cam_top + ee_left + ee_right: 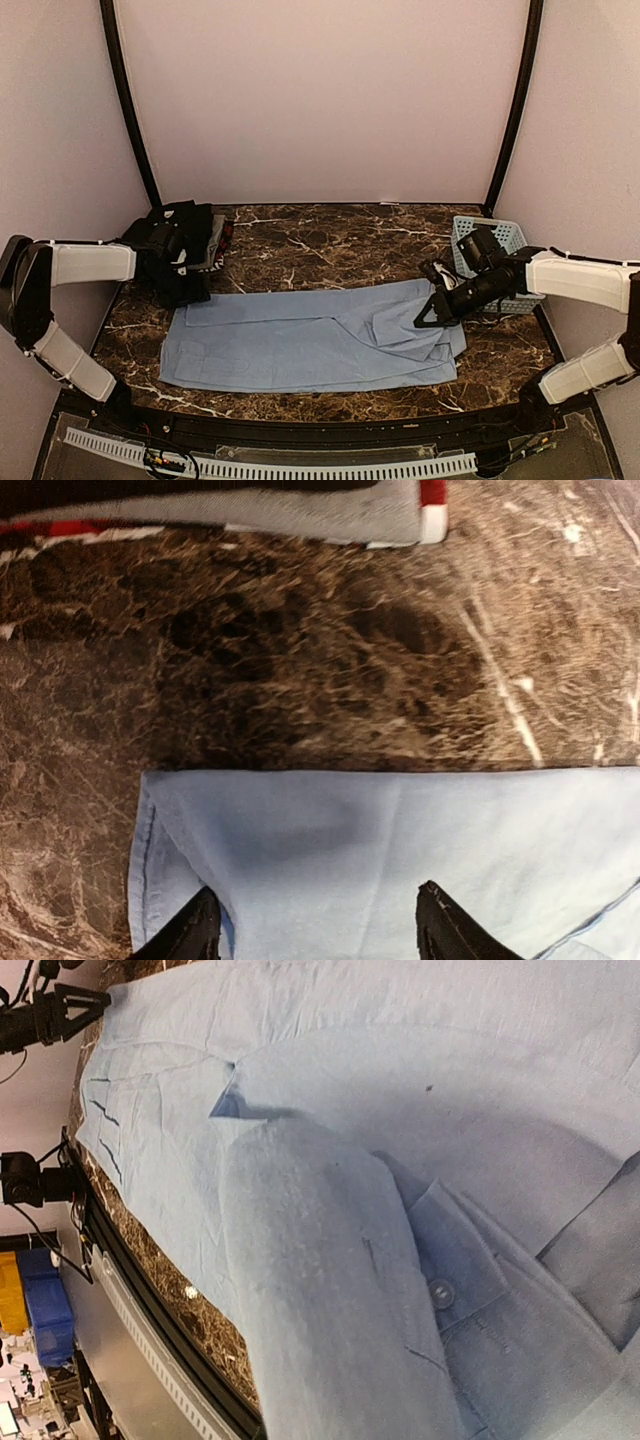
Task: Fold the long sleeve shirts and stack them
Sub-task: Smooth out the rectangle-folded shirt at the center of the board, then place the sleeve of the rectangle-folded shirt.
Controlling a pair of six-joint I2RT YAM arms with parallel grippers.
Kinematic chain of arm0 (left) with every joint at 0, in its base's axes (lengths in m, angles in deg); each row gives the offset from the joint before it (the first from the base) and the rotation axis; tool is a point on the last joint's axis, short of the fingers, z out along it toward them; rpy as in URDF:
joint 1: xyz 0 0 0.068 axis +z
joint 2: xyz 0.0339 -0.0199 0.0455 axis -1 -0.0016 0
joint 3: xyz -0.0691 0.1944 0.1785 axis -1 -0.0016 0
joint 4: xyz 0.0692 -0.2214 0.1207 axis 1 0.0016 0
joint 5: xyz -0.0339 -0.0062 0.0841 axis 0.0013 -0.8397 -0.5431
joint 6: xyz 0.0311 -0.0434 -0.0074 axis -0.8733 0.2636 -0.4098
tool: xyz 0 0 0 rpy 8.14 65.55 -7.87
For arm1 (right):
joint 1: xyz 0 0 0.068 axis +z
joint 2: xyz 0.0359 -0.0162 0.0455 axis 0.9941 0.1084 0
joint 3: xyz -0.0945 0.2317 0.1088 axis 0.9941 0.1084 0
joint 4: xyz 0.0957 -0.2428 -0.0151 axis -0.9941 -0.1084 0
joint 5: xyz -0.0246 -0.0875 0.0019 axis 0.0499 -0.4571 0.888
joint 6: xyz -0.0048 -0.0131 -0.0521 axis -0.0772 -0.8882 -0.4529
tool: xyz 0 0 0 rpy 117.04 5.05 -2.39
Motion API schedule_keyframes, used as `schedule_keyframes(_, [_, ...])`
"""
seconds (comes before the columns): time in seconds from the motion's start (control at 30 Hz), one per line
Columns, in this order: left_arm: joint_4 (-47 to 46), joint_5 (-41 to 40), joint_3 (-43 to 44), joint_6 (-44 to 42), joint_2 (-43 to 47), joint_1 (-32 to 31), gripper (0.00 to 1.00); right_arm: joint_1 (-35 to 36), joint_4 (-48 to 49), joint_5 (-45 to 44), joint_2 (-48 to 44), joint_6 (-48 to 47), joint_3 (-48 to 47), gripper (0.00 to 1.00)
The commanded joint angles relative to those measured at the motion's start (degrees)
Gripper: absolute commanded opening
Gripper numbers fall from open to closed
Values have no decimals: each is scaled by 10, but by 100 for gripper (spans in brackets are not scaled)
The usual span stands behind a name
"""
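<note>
pale walls [320, 100] are enclosing a dark brown marble table [330, 235] with white veining, and i am reporting from both arms at its near edge. the light blue shirt [300, 345] is lying spread flat across the near middle of the table, its long side running left to right, with looser folds bunching at its right end. the black shirt [170, 235] is sitting in a heap at the far left corner, beside a grey and red folded cloth [330, 510] that is showing along the top of my left wrist view. a pale blue lattice basket [510, 240] is standing at the far right, well apart from the black shirt. my left gripper [315, 935] is hanging over the left end of the light blue shirt, close to its hemmed edge; its fingertips [195, 930] are standing apart with only flat cloth showing between them, gripping nothing. my right gripper [432, 308] is reaching down onto the bunched right end of the same shirt. my right wrist view is filling with blue cloth, a rounded fold [320, 1290] rising close to the lens and a small button [441, 1293] beside it, and i cannot tell whether those jaws are together, apart or pinching the fabric.
</note>
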Motion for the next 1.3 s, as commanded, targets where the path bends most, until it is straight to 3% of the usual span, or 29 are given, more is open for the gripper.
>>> schedule_keyframes(0.0, [-57, 51, -17, 9, 67, -11, 67, 34, 41, 29, -38, 38, 56, 6])
schedule_keyframes(0.17, [-90, 63, -19, 16, 118, -25, 68, 84, 75, 17, -96, 124, 123, 6])
schedule_keyframes(0.3, [-103, 71, -15, 18, 134, -28, 69, 116, 70, -12, -163, 176, 164, 15])
schedule_keyframes(0.57, [-103, 78, 10, 7, 120, -34, 70, 132, -69, -149, -294, 245, 124, 66])
schedule_keyframes(0.67, [-108, 85, 12, 8, 117, -38, 71, 132, -127, -207, -304, 252, 82, 73])
schedule_keyframes(0.83, [-110, 86, 16, 7, 119, -44, 72, 132, -154, -221, -308, 255, 36, 74])
schedule_keyframes(1.27, [-104, 89, 27, -1, 106, -49, 73, 132, -226, -280, -310, 235, -24, 63])
